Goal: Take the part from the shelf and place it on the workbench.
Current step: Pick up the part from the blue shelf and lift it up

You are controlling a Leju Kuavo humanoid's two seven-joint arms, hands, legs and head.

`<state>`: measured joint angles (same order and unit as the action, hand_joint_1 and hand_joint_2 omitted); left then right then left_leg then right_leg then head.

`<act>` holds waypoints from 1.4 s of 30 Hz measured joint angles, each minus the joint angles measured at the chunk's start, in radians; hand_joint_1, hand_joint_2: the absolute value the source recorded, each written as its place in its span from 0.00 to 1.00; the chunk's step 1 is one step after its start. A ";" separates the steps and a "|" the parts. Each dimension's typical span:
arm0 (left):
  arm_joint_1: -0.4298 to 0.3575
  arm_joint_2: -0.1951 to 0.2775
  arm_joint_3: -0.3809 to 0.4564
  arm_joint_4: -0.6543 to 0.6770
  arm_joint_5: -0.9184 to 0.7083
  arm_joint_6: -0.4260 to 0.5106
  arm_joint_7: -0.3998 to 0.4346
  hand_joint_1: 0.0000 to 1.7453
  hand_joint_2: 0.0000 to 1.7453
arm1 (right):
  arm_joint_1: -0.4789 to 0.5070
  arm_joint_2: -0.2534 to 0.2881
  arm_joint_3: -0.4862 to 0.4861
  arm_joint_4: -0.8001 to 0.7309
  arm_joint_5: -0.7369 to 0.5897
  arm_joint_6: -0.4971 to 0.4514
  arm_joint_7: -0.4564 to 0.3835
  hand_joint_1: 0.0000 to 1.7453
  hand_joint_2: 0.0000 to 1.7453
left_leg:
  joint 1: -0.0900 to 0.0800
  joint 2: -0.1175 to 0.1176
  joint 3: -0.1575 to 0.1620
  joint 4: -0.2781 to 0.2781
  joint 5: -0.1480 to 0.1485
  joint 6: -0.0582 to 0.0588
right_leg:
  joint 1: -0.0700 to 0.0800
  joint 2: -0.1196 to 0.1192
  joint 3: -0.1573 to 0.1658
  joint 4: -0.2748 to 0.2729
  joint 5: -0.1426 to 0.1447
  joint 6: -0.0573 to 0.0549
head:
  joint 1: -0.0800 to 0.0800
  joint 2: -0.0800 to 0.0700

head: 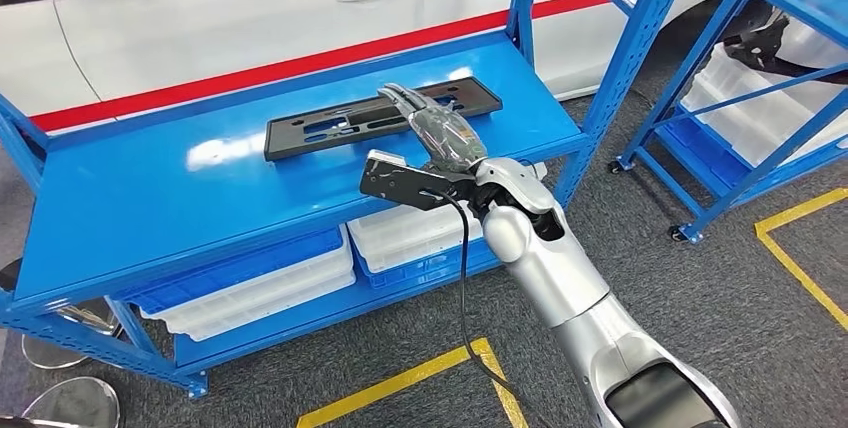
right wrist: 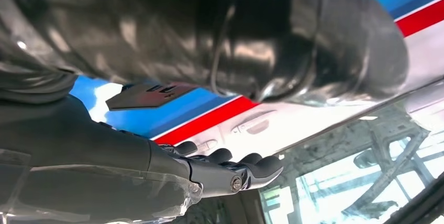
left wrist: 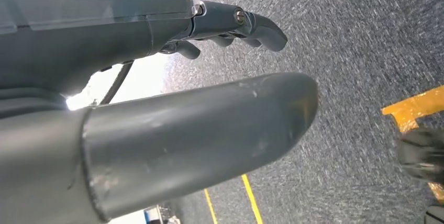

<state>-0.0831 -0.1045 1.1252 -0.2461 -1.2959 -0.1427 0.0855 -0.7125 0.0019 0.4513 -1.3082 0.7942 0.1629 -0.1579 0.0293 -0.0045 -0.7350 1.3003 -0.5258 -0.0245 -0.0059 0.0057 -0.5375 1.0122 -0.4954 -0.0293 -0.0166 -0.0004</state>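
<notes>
- Lying flat on blue shelf (head: 200, 208) top level: black part (head: 380, 116), long and slotted, near the back edge.
- Reaching over the shelf above the part's right half: right robot hand (head: 435, 128), fingers (right wrist: 235, 164) extended and apart, nothing in them; no contact with the part.
- Showing the part (right wrist: 149, 94) past the thumb in right wrist view, apart from the fingertips.
- Hanging over grey carpet (left wrist: 366, 51) with yellow floor line (left wrist: 251, 198): left robot hand (left wrist: 209, 77), fingers slightly curled, thumb straight, holding nothing.
- Sitting on lower shelf level: white bins (head: 260, 288).
- Standing behind the shelf: white car (head: 250, 8) with red stripe.
</notes>
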 joint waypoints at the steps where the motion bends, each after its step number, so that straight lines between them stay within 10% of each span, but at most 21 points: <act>1: 0.002 0.000 0.000 0.000 0.000 0.000 0.000 0.00 0.00 | 0.001 0.000 0.000 0.000 0.000 0.000 0.000 0.00 0.00 | -0.001 0.000 0.011 -0.055 0.051 0.005 | 0.002 0.002 0.015 0.000 -0.012 0.001 | 0.000 0.000; 4: 0.004 0.000 0.000 0.000 0.000 0.000 -0.001 0.00 0.00 | 0.001 -0.001 0.000 0.000 0.000 0.000 0.000 0.00 0.00 | -0.011 0.000 0.068 -0.215 0.141 0.024 | 0.005 0.007 0.047 0.000 -0.043 0.013 | 0.000 0.000; 9: 0.002 -0.001 0.000 0.000 0.000 0.000 -0.001 0.00 0.00 | 0.000 -0.002 0.000 -0.007 0.001 0.000 -0.001 0.00 0.00 | -0.016 -0.003 0.118 -0.274 0.102 0.052 | 0.001 0.006 0.030 0.049 -0.036 0.042 | 0.001 0.000; 13: 0.001 -0.002 0.001 -0.001 0.000 -0.001 -0.002 0.00 0.00 | 0.005 -0.003 0.000 -0.009 0.002 0.001 -0.002 0.00 0.00 | -0.013 -0.003 0.175 -0.290 0.070 0.064 | -0.004 0.001 -0.135 0.264 -0.086 0.058 | 0.001 0.000; 15: 0.002 -0.002 0.001 -0.001 0.000 -0.003 -0.003 0.00 0.00 | 0.010 -0.004 0.000 -0.008 0.003 0.002 -0.002 0.00 0.00 | -0.013 -0.005 0.205 -0.290 0.047 0.063 | -0.007 0.000 -0.194 0.281 -0.096 0.060 | 0.001 0.000; 20: 0.004 -0.010 0.001 0.000 -0.001 -0.008 -0.004 0.00 0.00 | 0.015 -0.011 0.000 -0.005 0.003 0.004 -0.002 0.00 0.00 | -0.015 -0.010 0.272 -0.291 -0.014 0.040 | 0.006 -0.001 -0.180 0.029 0.139 0.031 | 0.001 0.000; 25: -0.002 -0.011 0.001 -0.002 0.002 -0.006 -0.005 0.00 0.00 | 0.018 -0.016 0.000 -0.008 0.007 0.007 -0.004 0.00 0.00 | -0.012 -0.008 0.267 -0.240 -0.027 0.015 | 0.005 0.000 -0.145 -0.006 0.137 -0.003 | 0.001 0.000; 29: -0.005 -0.012 0.001 -0.003 0.001 -0.005 -0.010 0.00 0.00 | 0.028 -0.018 0.000 -0.006 0.011 0.018 -0.004 0.00 1.00 | -0.009 -0.004 0.132 -0.041 -0.115 0.001 | 0.006 0.001 -0.113 -0.012 0.112 -0.014 | 0.001 0.000; 35: -0.003 -0.012 0.003 -0.009 0.002 -0.005 -0.011 0.00 0.00 | 0.039 -0.028 0.001 0.002 0.015 0.033 -0.004 0.00 1.00 | -0.014 -0.002 0.146 -0.255 0.060 0.007 | 0.006 0.005 -0.082 0.010 0.072 0.002 | 0.001 0.000; 42: 0.000 -0.015 0.008 -0.014 0.000 -0.005 -0.012 0.00 0.00 | 0.050 -0.095 0.020 0.007 -0.049 0.082 -0.029 0.00 1.00 | -0.019 -0.006 0.147 -0.275 0.079 0.024 | 0.010 0.000 -0.080 0.007 0.069 -0.003 | 0.001 0.000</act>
<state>-0.0836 -0.1191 1.1331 -0.2601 -1.2960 -0.1480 0.0739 -0.6629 -0.0927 0.4708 -1.3016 0.7454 0.2449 -0.1867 0.0101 -0.0109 -0.5884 1.0249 -0.4464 -0.0004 0.0043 0.0062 -0.6178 1.0189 -0.4266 -0.0327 -0.0154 -0.0004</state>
